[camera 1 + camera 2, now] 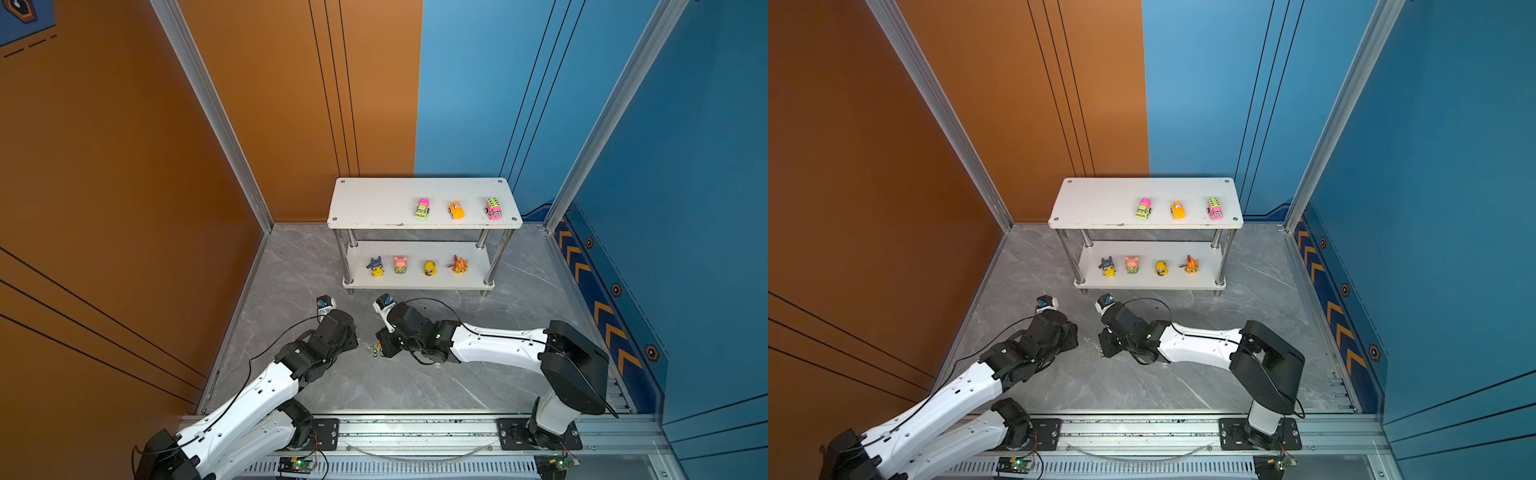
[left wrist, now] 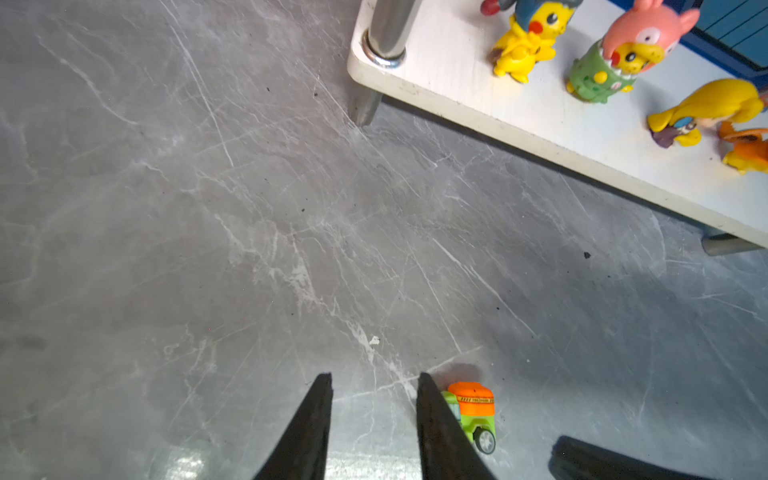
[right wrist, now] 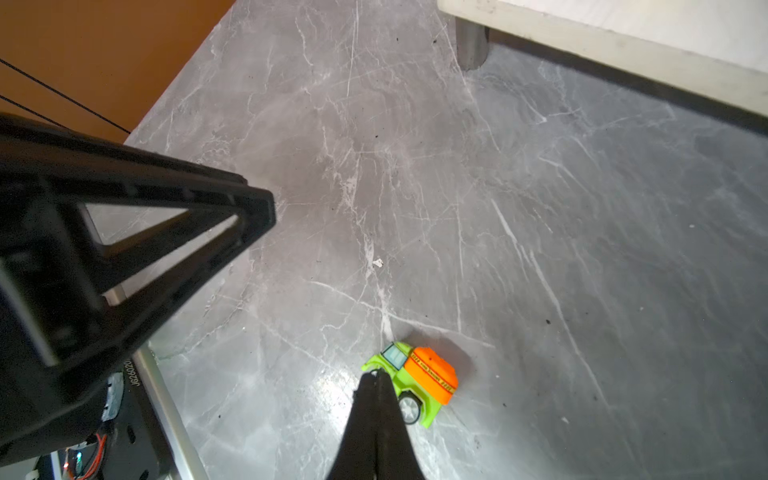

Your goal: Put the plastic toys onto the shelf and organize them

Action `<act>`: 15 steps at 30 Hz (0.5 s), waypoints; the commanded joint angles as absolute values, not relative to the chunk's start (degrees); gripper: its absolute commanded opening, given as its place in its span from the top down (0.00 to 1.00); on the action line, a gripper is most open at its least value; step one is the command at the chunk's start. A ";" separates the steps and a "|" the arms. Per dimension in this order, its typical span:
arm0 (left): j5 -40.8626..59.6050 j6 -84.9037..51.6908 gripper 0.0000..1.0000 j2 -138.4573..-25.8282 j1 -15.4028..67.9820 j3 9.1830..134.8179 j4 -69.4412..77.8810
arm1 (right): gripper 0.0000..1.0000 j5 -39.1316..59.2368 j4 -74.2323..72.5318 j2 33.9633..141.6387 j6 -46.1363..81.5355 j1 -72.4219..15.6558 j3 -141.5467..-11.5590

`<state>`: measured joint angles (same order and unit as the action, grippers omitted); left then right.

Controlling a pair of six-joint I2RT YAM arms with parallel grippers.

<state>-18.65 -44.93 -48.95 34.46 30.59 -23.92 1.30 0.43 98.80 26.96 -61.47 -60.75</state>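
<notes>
We count one two-tier shelf [image 1: 374,203]; four cars, namely a green-pink car [image 1: 422,208], an orange car [image 1: 456,210] and a pink car [image 1: 493,208] on its top tier and a green-orange car [image 3: 419,380] on the worktop [image 3: 582,249]; and four figurines on its lower tier: blue-hooded figurine [image 1: 376,267], pink figurine [image 1: 400,264], yellow figurine [image 1: 429,268], orange figurine [image 1: 459,264]

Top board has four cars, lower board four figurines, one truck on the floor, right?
No. The top board holds three cars, not four, as both top views show: green car, orange car, pink car. Four figurines on the lower board and the truck on the floor are right.
</notes>
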 commanded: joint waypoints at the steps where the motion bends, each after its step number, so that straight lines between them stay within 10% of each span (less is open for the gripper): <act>1: -18.86 -43.25 0.64 -48.17 33.06 32.34 -26.19 | 1.00 0.37 1.93 102.26 26.27 -61.30 -61.35; 15: -17.25 -42.88 0.64 -47.11 31.05 31.25 -26.11 | 1.00 0.64 0.45 105.24 28.29 -62.76 -59.09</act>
<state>-18.00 -43.72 -47.88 31.79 30.59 -24.25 1.30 0.43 104.53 27.09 -62.04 -60.64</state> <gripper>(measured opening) 0.360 0.047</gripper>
